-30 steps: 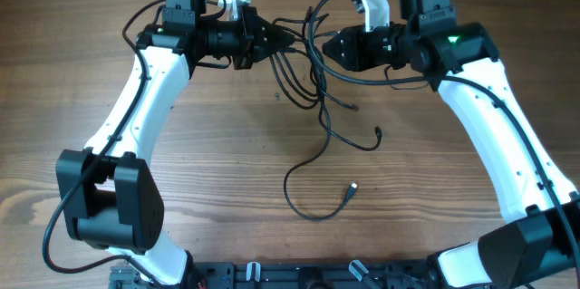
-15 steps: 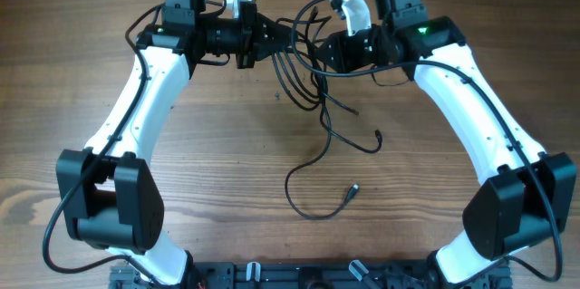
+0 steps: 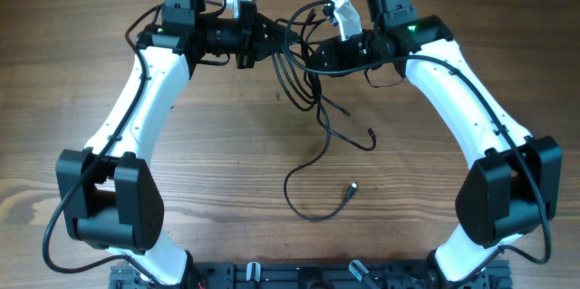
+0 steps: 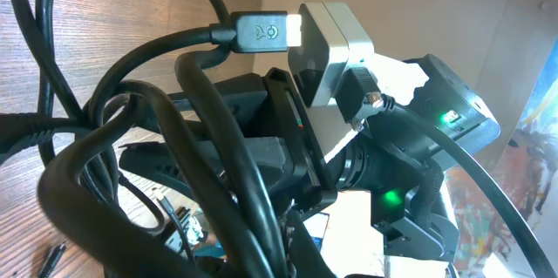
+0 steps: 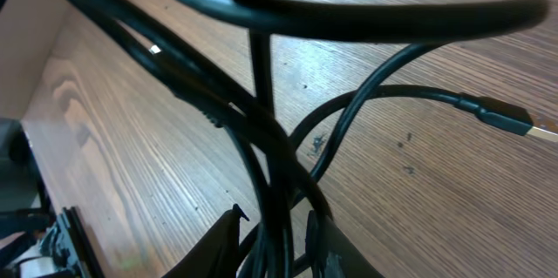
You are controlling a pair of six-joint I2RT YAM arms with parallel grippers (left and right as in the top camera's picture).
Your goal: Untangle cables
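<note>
Nearest, a loose plug end [image 3: 352, 189] lies on the wooden surface [image 3: 208, 171], and the cables [image 3: 324, 130] trail from it up into a raised tangle. Farther back, the left pincer [image 3: 277, 43] and right pincer [image 3: 314, 53] face each other close together, the left clamped on that tangle, the right partly open

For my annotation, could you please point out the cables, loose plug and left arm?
cables [image 5: 392, 19]: right wrist view, thick upper strand.
loose plug [image 3: 352, 188]: overhead view, the connector.
left arm [image 3: 145, 99]: overhead view, white link.

The cables [image 3: 323, 121] hang between left pincer [image 3: 279, 43] and right pincer [image 3: 314, 53], trailing onto the table [image 3: 208, 171].
</note>
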